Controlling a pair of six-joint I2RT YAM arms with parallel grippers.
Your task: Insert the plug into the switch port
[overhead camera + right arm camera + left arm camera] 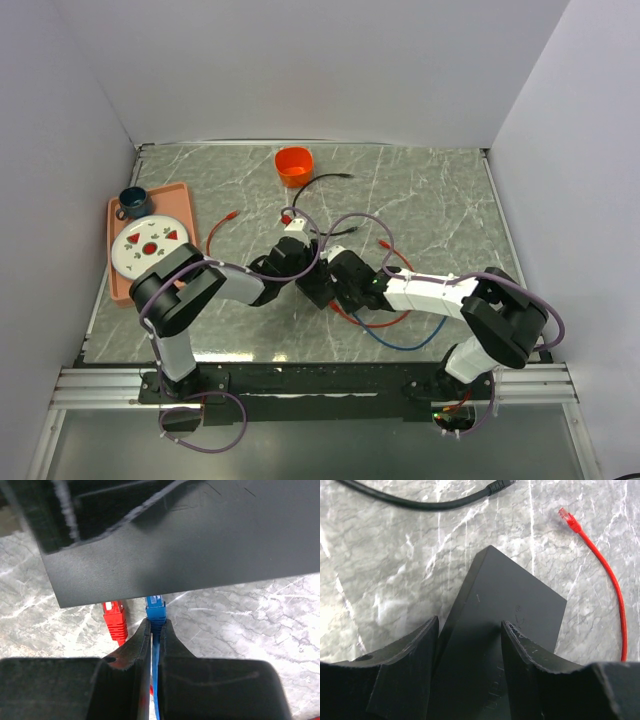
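Observation:
The flat black box (510, 595) is tilted between the fingers of my left gripper (470, 627), which is about half open. In the top view the box (318, 290) sits mid-table between both arms. My right gripper (155, 625) is shut on a blue plug (156, 609). Its tip meets the lower edge of the box (190, 545). The switch port is hidden under that edge, so I cannot tell if the plug is inside. A red plug (115, 617) meets the same edge just to the left of the blue one.
An orange cup (293, 163) stands at the back. A pink tray (118, 280) on the left holds a plate and a dark cup. A loose red cable (615, 590) and a black cable (420, 502) lie beyond the box. Blue cable (400, 345) loops near the right arm.

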